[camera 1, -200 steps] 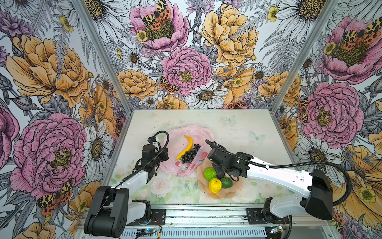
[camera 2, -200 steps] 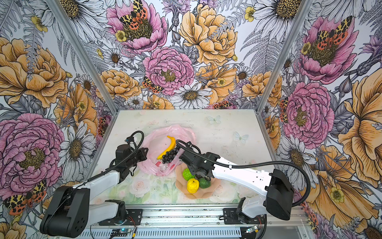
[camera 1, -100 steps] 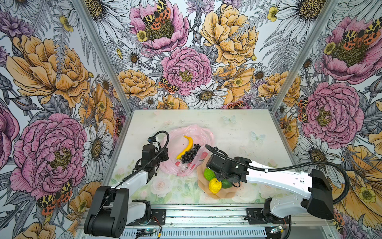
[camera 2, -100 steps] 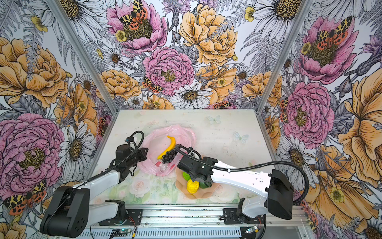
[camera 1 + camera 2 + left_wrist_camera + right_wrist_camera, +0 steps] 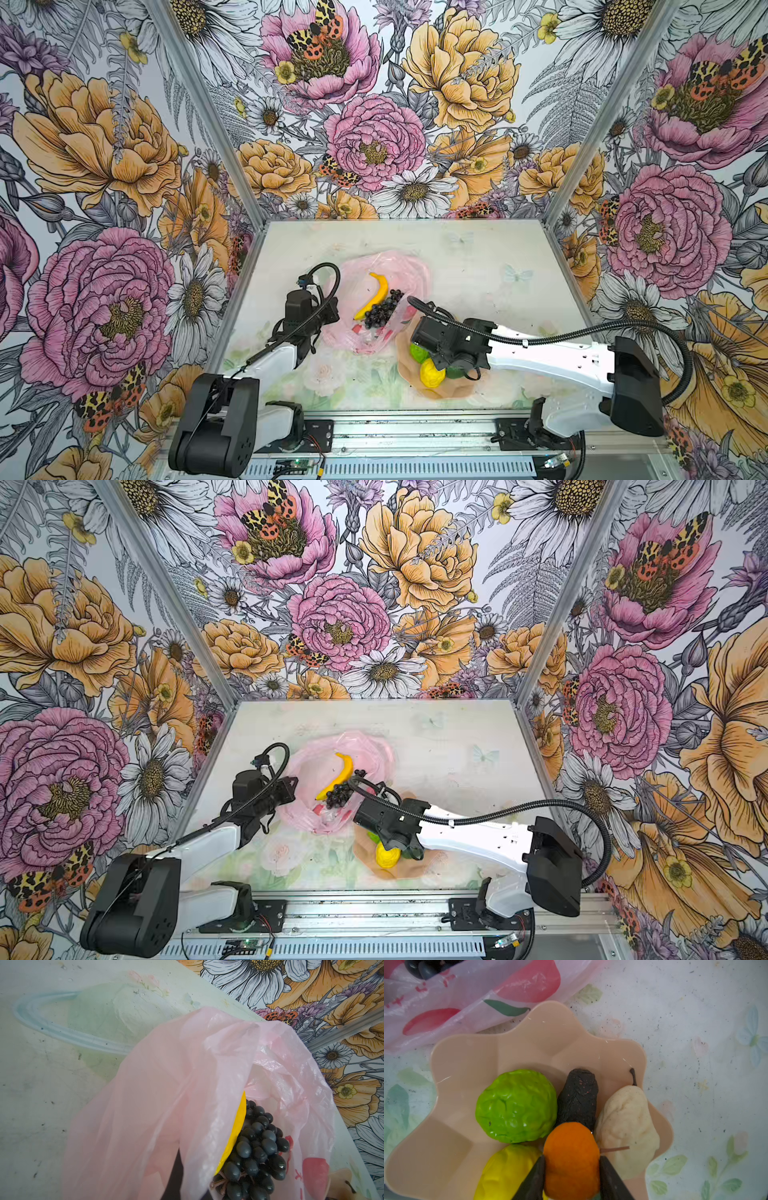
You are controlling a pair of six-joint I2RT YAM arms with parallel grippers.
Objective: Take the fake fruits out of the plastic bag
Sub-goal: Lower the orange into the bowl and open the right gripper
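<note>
The orange (image 5: 571,1142) is being clasped by the right gripper (image 5: 572,1157), hemmed by lemon (image 5: 506,1169), citrus (image 5: 517,1105) and avocado (image 5: 578,1099); the plastic bag (image 5: 166,1084), half veiling the banana (image 5: 239,1126), is being pinched by the left gripper (image 5: 330,315).

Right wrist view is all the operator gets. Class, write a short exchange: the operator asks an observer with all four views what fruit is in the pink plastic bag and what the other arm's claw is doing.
Operator: Only a corner of the pink plastic bag shows here. What is in it?
Observer: A banana lying against a grape bunch, both in the open mouth.
Operator: And the left claw?
Observer: Shut on the bag's edge nearest its own arm, holding the film up.
</note>
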